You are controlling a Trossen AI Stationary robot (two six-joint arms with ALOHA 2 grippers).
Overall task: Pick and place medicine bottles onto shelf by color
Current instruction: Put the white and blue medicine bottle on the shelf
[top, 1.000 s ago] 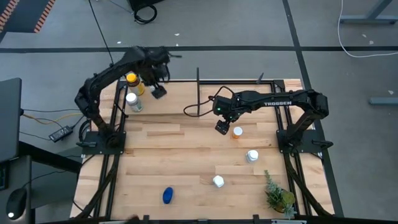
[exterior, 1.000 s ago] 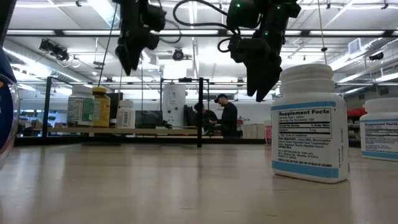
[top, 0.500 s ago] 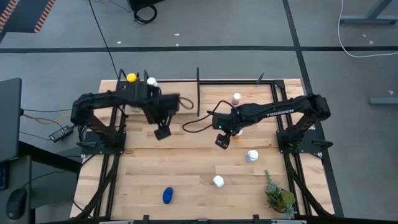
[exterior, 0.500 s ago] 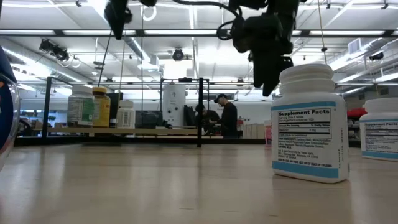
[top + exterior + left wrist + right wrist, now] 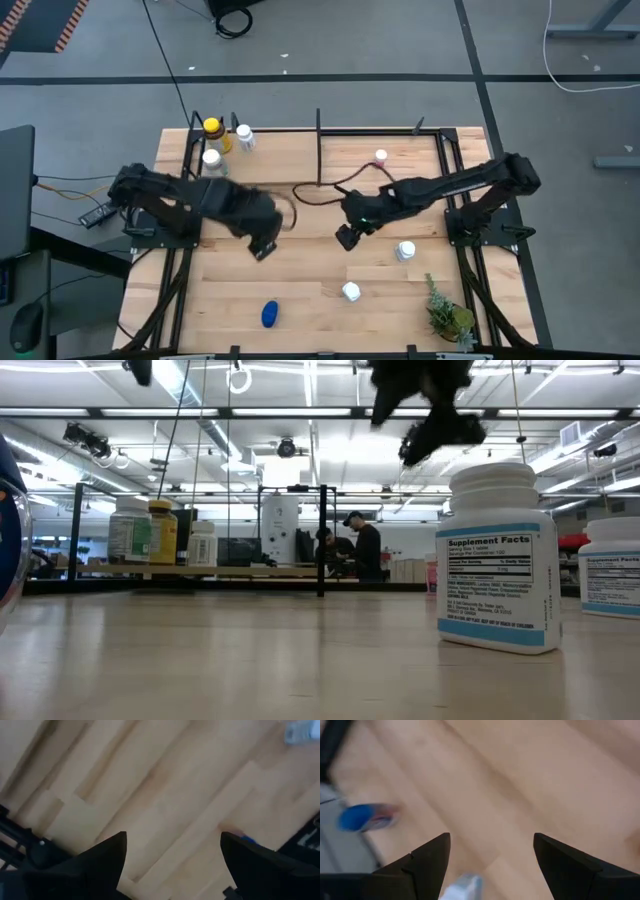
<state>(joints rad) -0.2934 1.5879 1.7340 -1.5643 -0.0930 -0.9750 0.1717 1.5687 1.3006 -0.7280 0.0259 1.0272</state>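
Observation:
My left gripper [image 5: 262, 246] is open and empty over the bare table middle, left of centre. My right gripper [image 5: 346, 237] is open and empty just right of it. On the shelf [image 5: 300, 131] at the far left stand the amber yellow-capped bottle [image 5: 212, 130] and two white bottles [image 5: 243, 135] [image 5: 211, 160]. The pink-capped bottle [image 5: 381, 158] stands in the right bay. Two white bottles [image 5: 405, 251] [image 5: 351, 291] stand near the right. The blue-capped bottle [image 5: 270, 314] stands upright near the front edge. The orange-capped bottle is hidden, where my right arm crosses.
A small green plant [image 5: 446, 311] stands at the near right corner. The black upright divider [image 5: 318, 150] splits the shelf. A dark cable [image 5: 330, 188] loops over the table's middle. In the low view a person [image 5: 366, 550] stands in the room beyond.
My left gripper has left the shelf's far-left bay and swung toward the near edge, over the table's middle. My right gripper has gone toward the near edge and slightly left, and its arm now covers the orange-capped bottle. No bottle has moved.

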